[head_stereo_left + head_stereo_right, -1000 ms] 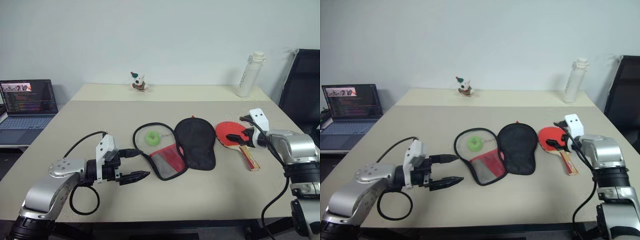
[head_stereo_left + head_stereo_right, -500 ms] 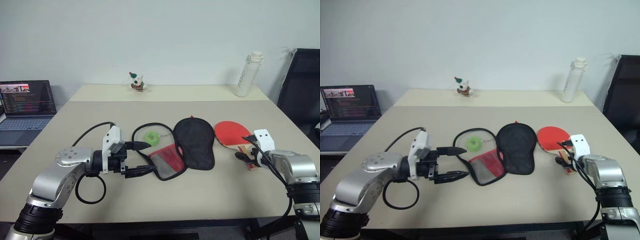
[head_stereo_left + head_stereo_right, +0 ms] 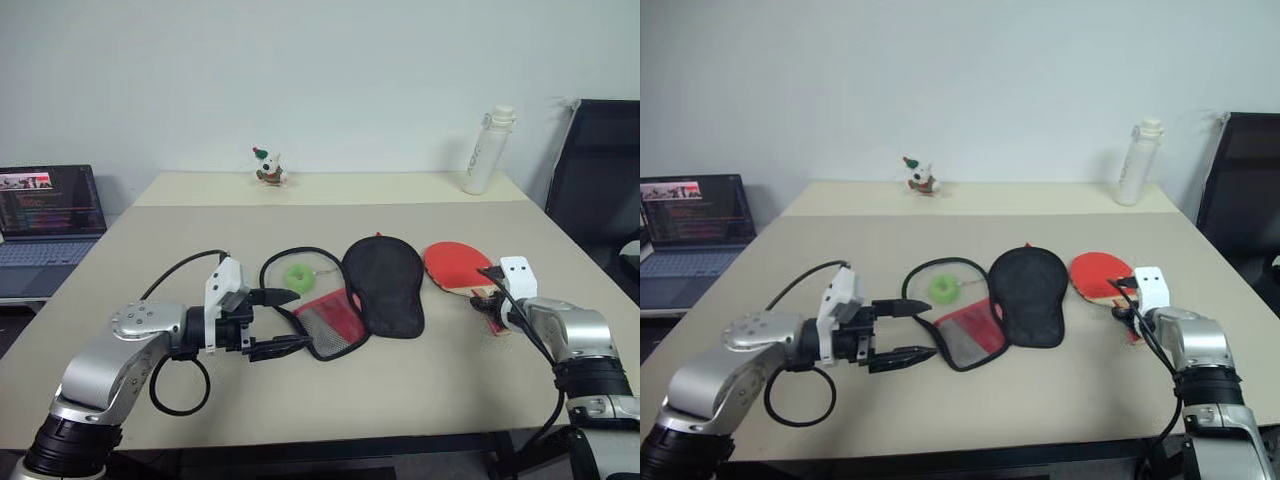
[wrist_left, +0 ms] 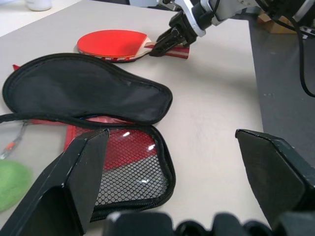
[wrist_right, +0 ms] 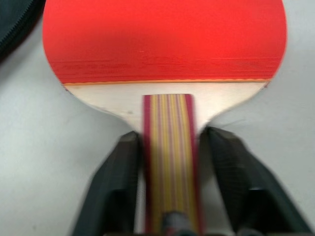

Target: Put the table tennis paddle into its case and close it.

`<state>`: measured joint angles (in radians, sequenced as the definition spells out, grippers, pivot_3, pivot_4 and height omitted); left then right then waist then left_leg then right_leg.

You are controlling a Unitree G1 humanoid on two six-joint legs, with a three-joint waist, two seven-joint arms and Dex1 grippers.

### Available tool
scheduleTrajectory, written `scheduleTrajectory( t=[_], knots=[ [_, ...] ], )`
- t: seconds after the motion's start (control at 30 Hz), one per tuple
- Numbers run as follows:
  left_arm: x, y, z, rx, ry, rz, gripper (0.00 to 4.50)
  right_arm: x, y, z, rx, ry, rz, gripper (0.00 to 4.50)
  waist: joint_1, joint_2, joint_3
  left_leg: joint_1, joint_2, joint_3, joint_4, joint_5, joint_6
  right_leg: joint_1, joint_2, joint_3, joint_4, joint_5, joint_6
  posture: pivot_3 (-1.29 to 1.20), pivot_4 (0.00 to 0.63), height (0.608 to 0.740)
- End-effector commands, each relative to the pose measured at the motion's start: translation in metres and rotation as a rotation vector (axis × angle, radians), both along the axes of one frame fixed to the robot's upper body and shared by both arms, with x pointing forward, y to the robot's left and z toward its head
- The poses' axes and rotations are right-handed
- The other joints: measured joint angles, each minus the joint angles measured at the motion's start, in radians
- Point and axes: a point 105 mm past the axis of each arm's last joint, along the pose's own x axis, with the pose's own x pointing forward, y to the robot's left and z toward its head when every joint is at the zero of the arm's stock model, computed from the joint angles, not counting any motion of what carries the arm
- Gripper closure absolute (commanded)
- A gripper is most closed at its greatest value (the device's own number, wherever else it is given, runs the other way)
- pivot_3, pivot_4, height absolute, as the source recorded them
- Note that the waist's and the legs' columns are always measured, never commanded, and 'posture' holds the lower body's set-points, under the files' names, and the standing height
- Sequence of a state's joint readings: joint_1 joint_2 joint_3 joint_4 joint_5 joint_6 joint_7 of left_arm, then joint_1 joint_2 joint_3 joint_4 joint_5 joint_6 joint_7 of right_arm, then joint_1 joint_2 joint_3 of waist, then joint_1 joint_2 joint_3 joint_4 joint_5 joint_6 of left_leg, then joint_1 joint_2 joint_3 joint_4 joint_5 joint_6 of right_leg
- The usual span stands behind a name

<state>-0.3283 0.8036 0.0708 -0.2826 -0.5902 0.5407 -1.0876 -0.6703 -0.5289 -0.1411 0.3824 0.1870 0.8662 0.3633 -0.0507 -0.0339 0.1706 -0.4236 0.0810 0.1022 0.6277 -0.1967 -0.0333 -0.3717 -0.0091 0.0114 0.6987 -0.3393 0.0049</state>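
Note:
The table tennis paddle [image 3: 452,266] lies flat on the table at the right, red face up, its striped wooden handle [image 5: 170,147] pointing toward me. My right gripper [image 5: 172,133] is shut on that handle, one black finger on each side. Left of the paddle lies the case [image 3: 385,285], unzipped, black side up, with its red mesh-pocket half [image 3: 330,320] spread beside it. The mesh half's black rim [image 3: 268,272] loops around a green ring [image 3: 299,275]. My left gripper [image 3: 300,318] hovers open just left of the mesh half, holding nothing.
A white bottle [image 3: 482,150] stands at the far right of the table. At the far edge sits a small toy figure [image 3: 267,166]. An open laptop [image 3: 45,200] is on a side desk at left, and a black chair [image 3: 600,170] is at right.
My right gripper has come down from over the paddle's face to its handle and closed on it. The left gripper has moved right, toward the case, still open.

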Motion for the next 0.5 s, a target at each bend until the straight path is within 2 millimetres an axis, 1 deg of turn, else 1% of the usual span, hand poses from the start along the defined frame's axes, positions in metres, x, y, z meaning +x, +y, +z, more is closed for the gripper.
scheduleTrajectory(
  t=[0.03, 0.07, 0.1, 0.17, 0.2, 0.27, 0.3, 0.37, 0.4, 0.47, 0.5],
  knots=[
    [-0.006, 0.002, 0.013, -0.007, -0.052, 0.014, 0.0, 0.01, -0.007, 0.026, 0.001, -0.088, -0.061, 3.4, -0.002, 0.0, 0.0, 0.0, 0.0, 0.001, 0.0, 0.0, 0.0, 0.0, 0.0, 0.001, 0.0, 0.0, 0.0, 0.0, 0.15, 0.74],
    [-0.007, 0.002, 0.013, -0.011, -0.049, 0.019, 0.0, 0.013, -0.009, 0.04, 0.007, -0.127, -0.071, 3.4, -0.001, 0.0, 0.0, 0.001, 0.0, 0.002, 0.0, 0.0, 0.0, 0.0, 0.0, 0.002, 0.0, 0.0, 0.0, 0.0, 0.15, 0.74],
    [-0.008, 0.002, 0.013, -0.013, -0.048, 0.023, 0.0, 0.014, -0.01, 0.049, 0.012, -0.152, -0.077, 3.4, 0.0, 0.001, 0.001, 0.0, 0.0, 0.002, 0.0, 0.0, 0.0, -0.001, 0.0, 0.002, 0.0, 0.0, 0.0, 0.0, 0.15, 0.74],
    [-0.01, 0.0, 0.012, -0.02, -0.041, 0.025, 0.0, 0.017, -0.011, 0.079, 0.026, -0.219, -0.079, 3.4, 0.001, 0.004, 0.003, 0.0, 0.0, 0.005, -0.001, 0.0, 0.0, -0.003, 0.0, 0.004, 0.0, 0.0, 0.0, 0.0, 0.15, 0.74],
    [-0.011, -0.001, 0.012, -0.021, -0.04, 0.025, 0.0, 0.018, -0.009, 0.091, 0.034, -0.242, -0.069, 3.4, 0.001, 0.004, 0.003, -0.001, 0.0, 0.006, -0.001, 0.0, 0.0, -0.004, 0.0, 0.005, 0.0, 0.0, 0.0, 0.0, 0.15, 0.74],
    [-0.012, -0.003, 0.012, -0.025, -0.038, 0.026, 0.0, 0.018, 0.003, 0.11, 0.058, -0.272, -0.034, 3.4, 0.001, 0.004, 0.003, -0.003, 0.0, 0.007, -0.002, 0.0, 0.0, -0.006, 0.0, 0.006, 0.0, 0.0, 0.0, 0.0, 0.15, 0.74],
    [-0.012, -0.003, 0.012, -0.027, -0.037, 0.027, 0.0, 0.017, 0.013, 0.116, 0.073, -0.281, -0.008, 3.4, 0.0, 0.004, 0.003, -0.003, 0.0, 0.008, -0.003, 0.0, 0.0, -0.008, 0.0, 0.006, 0.0, 0.0, 0.0, 0.0, 0.15, 0.74],
    [-0.012, -0.003, 0.012, -0.029, -0.038, 0.028, 0.0, 0.015, 0.029, 0.123, 0.098, -0.287, 0.029, 3.4, -0.001, 0.004, 0.003, -0.004, 0.001, 0.009, -0.004, 0.0, -0.001, -0.009, 0.0, 0.007, -0.001, 0.0, 0.0, 0.0, 0.15, 0.74],
    [-0.011, -0.003, 0.013, -0.032, -0.041, 0.031, 0.0, 0.013, 0.045, 0.123, 0.122, -0.28, 0.054, 3.4, -0.001, 0.004, 0.003, -0.004, 0.001, 0.009, -0.004, -0.001, -0.001, -0.009, 0.001, 0.007, -0.001, 0.0, 0.0, 0.0, 0.15, 0.74],
    [-0.01, -0.003, 0.015, -0.035, -0.049, 0.037, 0.0, 0.004, 0.082, 0.115, 0.18, -0.246, 0.102, 3.4, -0.002, 0.004, 0.003, -0.005, 0.002, 0.008, -0.004, -0.001, -0.002, -0.009, 0.001, 0.007, -0.002, 0.0, 0.0, 0.0, 0.15, 0.74],
    [-0.009, -0.003, 0.016, -0.036, -0.051, 0.039, 0.0, 0.0, 0.095, 0.111, 0.194, -0.235, 0.114, 3.4, -0.005, 0.004, 0.003, -0.005, 0.002, 0.009, -0.004, -0.001, -0.002, -0.01, 0.001, 0.007, -0.001, 0.0, 0.0, 0.0, 0.15, 0.74]
  ],
)
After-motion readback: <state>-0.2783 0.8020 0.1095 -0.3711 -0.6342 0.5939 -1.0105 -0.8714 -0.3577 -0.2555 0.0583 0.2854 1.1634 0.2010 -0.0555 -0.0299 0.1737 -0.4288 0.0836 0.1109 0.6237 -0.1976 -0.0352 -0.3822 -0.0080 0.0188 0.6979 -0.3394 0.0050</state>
